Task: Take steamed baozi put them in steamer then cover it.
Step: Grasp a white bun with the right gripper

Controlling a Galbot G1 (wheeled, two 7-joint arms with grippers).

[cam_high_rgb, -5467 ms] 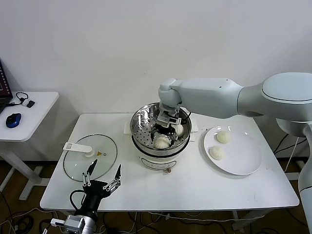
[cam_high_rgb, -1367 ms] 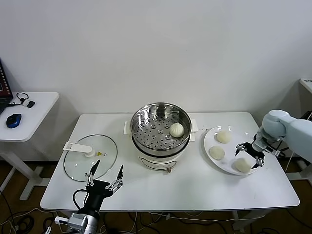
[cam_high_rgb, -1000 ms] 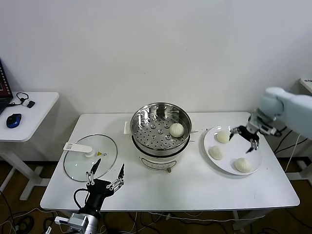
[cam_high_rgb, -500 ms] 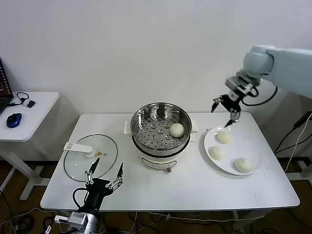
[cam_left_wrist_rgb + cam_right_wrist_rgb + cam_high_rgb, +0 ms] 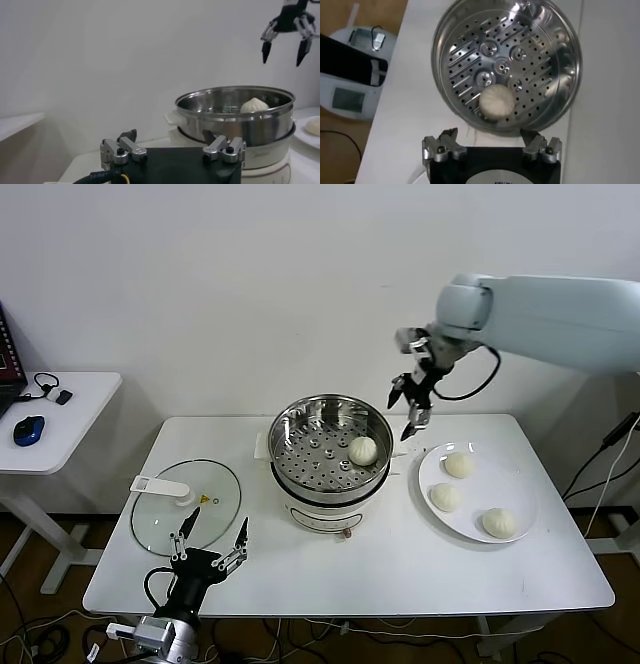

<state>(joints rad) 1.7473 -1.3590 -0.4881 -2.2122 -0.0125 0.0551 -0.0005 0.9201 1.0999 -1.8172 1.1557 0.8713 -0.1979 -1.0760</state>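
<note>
- One baozi (image 5: 362, 450) lies on the perforated tray of the steamer (image 5: 330, 446); only the head view shows three more baozi (image 5: 445, 497) on the white plate (image 5: 521, 484).
- The cover (image 5: 185, 506) lies flat on the table (image 5: 400, 569), left of the steamer.
- The right gripper (image 5: 411, 397) hangs high above the steamer's right rim, arm reaching in from the right, fingers spread wide and empty.
- The left gripper (image 5: 208, 546) sits low at the table's near edge beside the cover, jaws wide, holding nothing.
</note>
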